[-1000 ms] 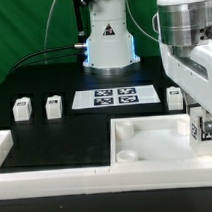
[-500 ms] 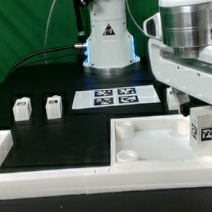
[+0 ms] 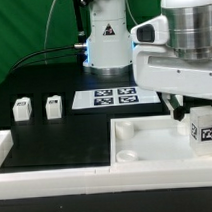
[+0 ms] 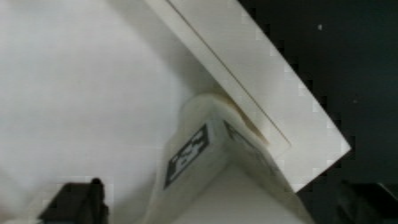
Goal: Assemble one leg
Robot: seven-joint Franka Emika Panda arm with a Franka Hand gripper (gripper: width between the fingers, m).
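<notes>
One leg [image 3: 205, 128], a small white post with a black-and-white tag, stands upright in the corner of the large white tray [image 3: 146, 142] at the exterior view's right. My gripper [image 3: 200, 106] hovers just above it, open. One dark finger [image 3: 177, 109] shows beside the leg and does not touch it. In the wrist view the leg [image 4: 222, 165] sits between the spread fingers [image 4: 75, 200] of the gripper [image 4: 222, 205], against the tray's rim [image 4: 267, 90], with a gap on each side. Two more legs [image 3: 21, 108] [image 3: 54, 106] stand on the black table at the exterior view's left.
The marker board [image 3: 116, 97] lies flat behind the tray. A low white wall [image 3: 57, 181] runs along the front edge and turns up at the exterior view's left [image 3: 4, 148]. The arm's base [image 3: 108, 39] stands at the back with cables beside it.
The jaws have opened off the leg, which stays standing in the tray corner. The hand has turned in place.
</notes>
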